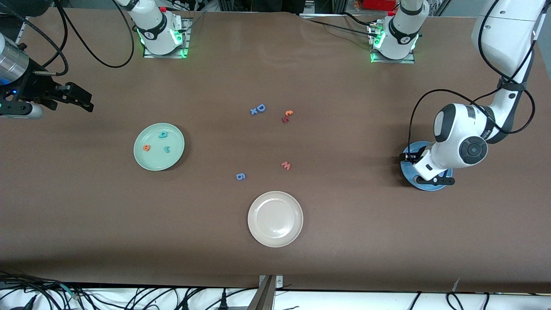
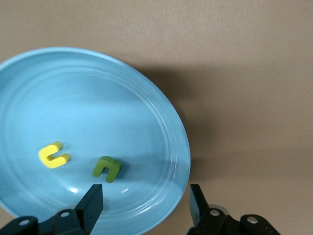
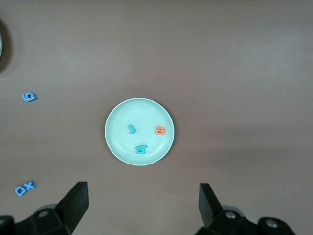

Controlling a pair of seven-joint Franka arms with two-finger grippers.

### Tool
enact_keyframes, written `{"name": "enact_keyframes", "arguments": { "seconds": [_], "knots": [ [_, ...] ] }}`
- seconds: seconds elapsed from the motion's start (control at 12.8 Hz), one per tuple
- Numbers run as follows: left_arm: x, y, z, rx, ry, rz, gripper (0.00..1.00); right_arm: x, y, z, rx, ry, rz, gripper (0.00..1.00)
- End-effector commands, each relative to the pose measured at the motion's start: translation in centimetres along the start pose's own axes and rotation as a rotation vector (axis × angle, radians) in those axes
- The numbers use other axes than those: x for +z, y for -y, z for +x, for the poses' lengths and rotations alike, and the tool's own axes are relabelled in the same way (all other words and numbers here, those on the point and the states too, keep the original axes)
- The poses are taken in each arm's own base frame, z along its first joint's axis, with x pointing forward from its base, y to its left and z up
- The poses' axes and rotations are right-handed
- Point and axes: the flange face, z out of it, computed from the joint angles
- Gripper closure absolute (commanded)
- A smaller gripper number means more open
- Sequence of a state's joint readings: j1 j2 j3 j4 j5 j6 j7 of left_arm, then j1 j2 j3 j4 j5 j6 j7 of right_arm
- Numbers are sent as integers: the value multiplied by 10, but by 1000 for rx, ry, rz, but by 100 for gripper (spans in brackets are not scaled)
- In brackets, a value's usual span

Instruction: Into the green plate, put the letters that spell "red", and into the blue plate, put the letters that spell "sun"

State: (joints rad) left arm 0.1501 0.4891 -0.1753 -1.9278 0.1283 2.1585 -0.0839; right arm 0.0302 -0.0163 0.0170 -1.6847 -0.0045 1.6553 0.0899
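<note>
I am reading only the foam letters themselves. On the round pale mint-green plate (image 1: pixel 159 147): an orange foam "e" (image 1: pixel 147 148) and a teal foam "d" (image 1: pixel 162 135); the third teal piece's shape is not showing clearly. On the brown table: a blue capital "D" (image 1: pixel 261 107) beside a small blue "x" (image 1: pixel 254 111), a blue "g" (image 1: pixel 240 176), a salmon-red "w" (image 1: pixel 286 165). No printed labels are reading legibly.

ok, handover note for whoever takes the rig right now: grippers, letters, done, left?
Left gripper: open, empty, over the blue plate.
Right gripper: open, empty, waiting high above the green plate.
Done: teal r, orange e and teal d lie in the green plate.
Blue plate shows the yellow n and green u.
Left: confirm the s; no view shows it.
</note>
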Motion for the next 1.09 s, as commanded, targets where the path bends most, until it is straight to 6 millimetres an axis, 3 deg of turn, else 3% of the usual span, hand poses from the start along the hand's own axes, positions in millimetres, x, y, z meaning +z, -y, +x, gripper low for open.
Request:
{"name": "enact_keyframes", "arguments": {
  "seconds": [0.0,0.23,0.31,0.55,0.7,1.01],
  "knots": [
    [-66,-7,-8,24,12,35,14,-2,-1,3,-19,-6,-6,0],
    [-152,-38,-25,47,-25,7,0,-2,-1,3,-17,-6,-7,0],
    [-181,-56,-34,68,-58,11,0,-3,-1,2,-19,-7,-6,0],
    [-261,-77,-67,94,-175,31,0,-3,-1,2,-19,-6,-6,0],
    [-292,-79,-84,99,-235,34,0,-2,0,2,-19,-5,-7,0],
    [-325,-70,-103,73,-305,34,0,-3,0,2,-20,-6,-6,0]
  ]
}}
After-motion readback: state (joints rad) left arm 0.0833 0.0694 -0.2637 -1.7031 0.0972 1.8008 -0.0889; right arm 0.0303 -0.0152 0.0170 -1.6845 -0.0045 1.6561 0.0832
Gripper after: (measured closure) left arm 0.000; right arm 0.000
